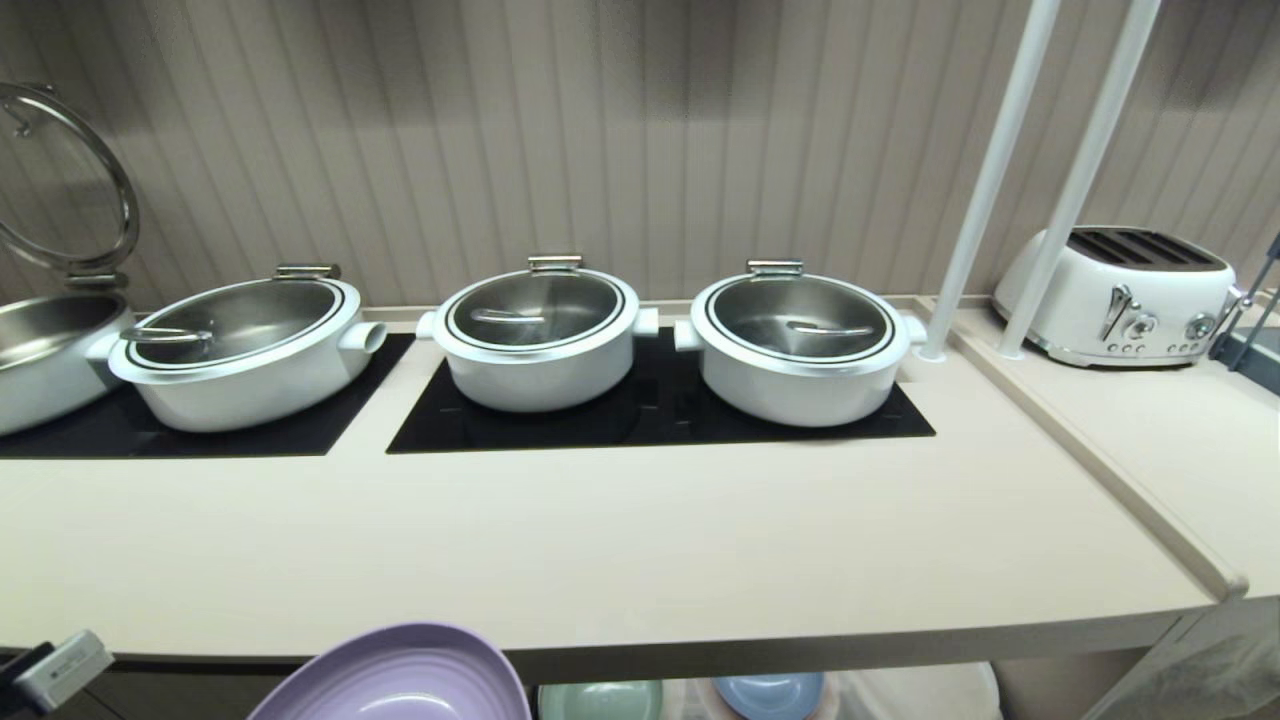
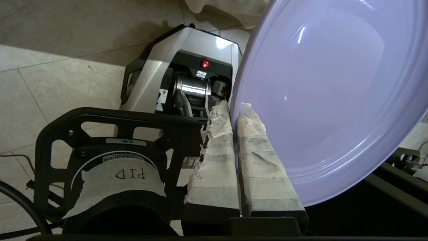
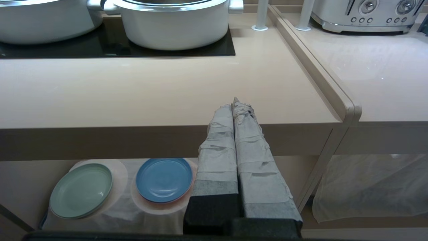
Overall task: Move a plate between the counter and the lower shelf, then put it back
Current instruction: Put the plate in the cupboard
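One round lilac plate (image 2: 331, 100) (glossy), hand-pinched (image 2: 234, 113).

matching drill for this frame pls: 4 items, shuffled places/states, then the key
Items
1. lilac plate
2. green plate
3. toaster
4. right hand

Places/states
A. on the adjoining top, behind the white poles
B. shut, empty, in front of the counter edge
C. clamped by its rim in the left hand
D. on the cloth in the lower shelf, beside the blue plate

Pairs: 1-C, 2-D, 3-A, 4-B
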You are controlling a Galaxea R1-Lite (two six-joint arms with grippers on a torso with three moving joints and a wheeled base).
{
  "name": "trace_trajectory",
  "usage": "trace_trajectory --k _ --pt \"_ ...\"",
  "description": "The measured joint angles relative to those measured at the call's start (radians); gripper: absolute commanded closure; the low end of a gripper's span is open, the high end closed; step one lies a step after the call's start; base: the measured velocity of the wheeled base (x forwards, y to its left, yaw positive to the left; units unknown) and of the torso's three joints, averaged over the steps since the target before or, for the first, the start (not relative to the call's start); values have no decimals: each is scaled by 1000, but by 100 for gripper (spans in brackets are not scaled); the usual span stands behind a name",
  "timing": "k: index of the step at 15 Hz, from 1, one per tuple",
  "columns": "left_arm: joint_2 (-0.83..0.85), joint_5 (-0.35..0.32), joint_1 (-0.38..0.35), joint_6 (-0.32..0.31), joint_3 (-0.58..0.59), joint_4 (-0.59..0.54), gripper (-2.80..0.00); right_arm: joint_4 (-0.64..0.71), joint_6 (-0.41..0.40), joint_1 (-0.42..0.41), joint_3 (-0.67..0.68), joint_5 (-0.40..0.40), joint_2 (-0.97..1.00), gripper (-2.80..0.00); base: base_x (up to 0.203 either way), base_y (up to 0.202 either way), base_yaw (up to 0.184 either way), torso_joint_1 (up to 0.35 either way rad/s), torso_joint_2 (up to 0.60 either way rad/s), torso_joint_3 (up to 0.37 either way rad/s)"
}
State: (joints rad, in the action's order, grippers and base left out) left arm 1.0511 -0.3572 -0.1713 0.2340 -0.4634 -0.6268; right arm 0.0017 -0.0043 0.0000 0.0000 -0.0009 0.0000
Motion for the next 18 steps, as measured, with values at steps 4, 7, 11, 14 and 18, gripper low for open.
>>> trace_trajectory --k 4,7,11,14,18 --pt "-24 0 1 -8 25 0 0 0 0 0 0 0 0 0 0 0 0 0 0 0" --pt "-43 -4 1 -7 29 0 0 0 0 0 0 0 0 0 0 0 0 0 0 0" --pt "-51 -10 1 -6 29 0 0 0 0 0 0 0 0 0 0 0 0 0 0 0" --pt "-53 -11 1 -6 24 0 0 0 0 0 0 0 0 0 0 0 0 0 0 0" --pt "-53 -11 4 -6 22 0 0 0 0 0 0 0 0 0 0 0 0 0 0 0"
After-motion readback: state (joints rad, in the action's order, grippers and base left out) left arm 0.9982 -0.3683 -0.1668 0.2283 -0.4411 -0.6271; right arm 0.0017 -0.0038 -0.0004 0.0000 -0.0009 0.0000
